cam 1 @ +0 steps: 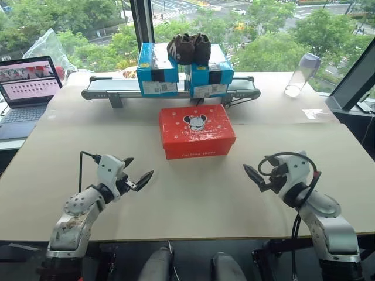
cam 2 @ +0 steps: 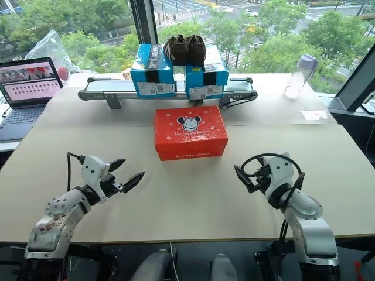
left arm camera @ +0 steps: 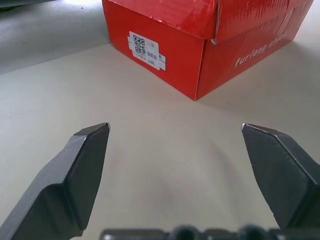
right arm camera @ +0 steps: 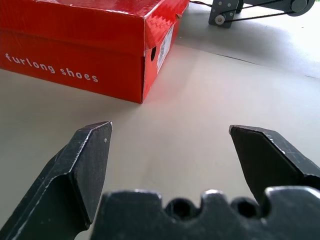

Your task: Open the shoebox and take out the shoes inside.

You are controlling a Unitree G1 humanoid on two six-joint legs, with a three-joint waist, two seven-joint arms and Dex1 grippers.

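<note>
Left eye view: closed shoebox (cam 1: 197,131)

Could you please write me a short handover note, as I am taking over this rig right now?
Left gripper: jaws open, holding nothing, above the table short of the box.
Right gripper: jaws open, holding nothing, likewise short of it.
Red shoebox: mid-table between the two arms, lid shut, untouched.
Shoes: not visible; presumably in the closed box.
Done: nothing yet.
Left: lift the lid, take the shoes out.
</note>
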